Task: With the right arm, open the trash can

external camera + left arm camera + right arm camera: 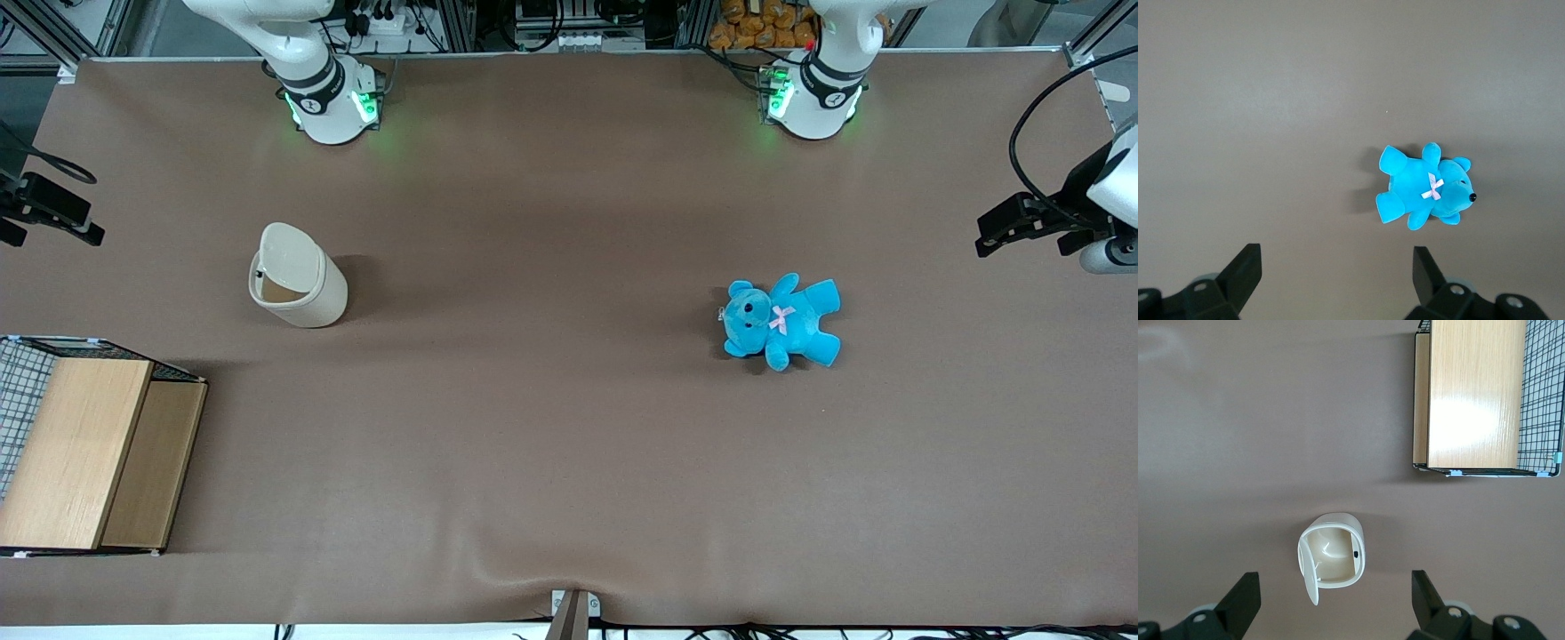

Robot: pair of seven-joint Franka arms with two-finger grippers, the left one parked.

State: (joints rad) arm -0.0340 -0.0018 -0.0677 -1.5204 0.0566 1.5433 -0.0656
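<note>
Directly below open jaws (1333, 600): trash can (1331, 557), lid up.

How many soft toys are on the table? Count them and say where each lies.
1. The blue plush teddy bear lies on the brown table toward the parked arm's end. The open tool hangs above the cream plastic trash can.

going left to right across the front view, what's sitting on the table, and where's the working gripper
wooden box → trash can, lid flipped up → blue teddy bear. The right gripper hangs open right above the trash can.
</note>
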